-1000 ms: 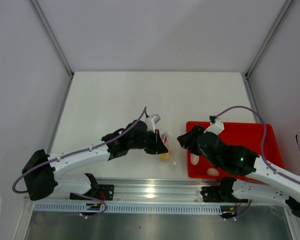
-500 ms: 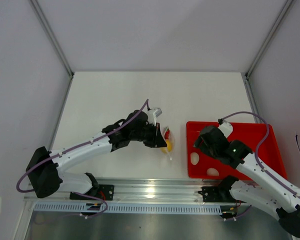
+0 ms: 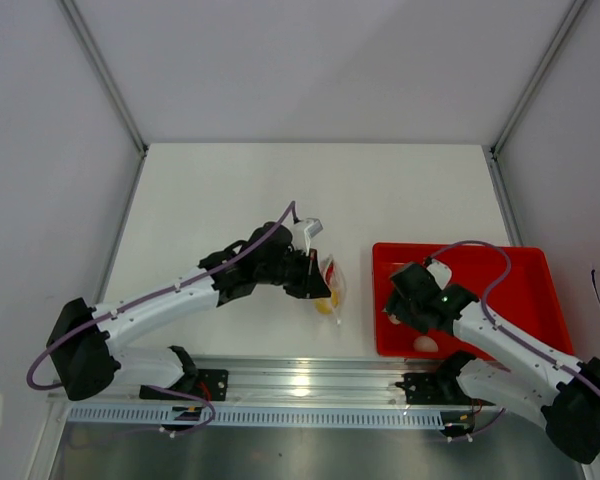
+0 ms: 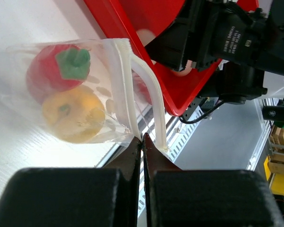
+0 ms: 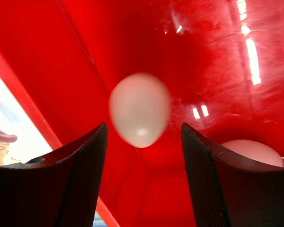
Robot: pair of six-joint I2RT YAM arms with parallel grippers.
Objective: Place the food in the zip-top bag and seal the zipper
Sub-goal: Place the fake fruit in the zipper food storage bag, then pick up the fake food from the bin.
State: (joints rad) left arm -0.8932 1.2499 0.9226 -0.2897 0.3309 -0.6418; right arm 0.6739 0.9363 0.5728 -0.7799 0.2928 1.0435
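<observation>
Red tray [image 5: 203, 47], egg [image 5: 139, 109] ahead of right gripper [image 5: 143, 130]

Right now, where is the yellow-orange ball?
The yellow-orange ball sits inside the clear zip-top bag, beside a red piece, left of the red tray in the top view.

Left arm [image 3: 160, 305] stretched forward and to the right, left gripper [image 3: 316, 282] raised, jaws clamped fully together. Right arm [image 3: 510, 345] angled forward-left, elbow bent, wrist tipped down, right gripper [image 5: 143, 128] jaws spread wide, gripping nothing
</observation>
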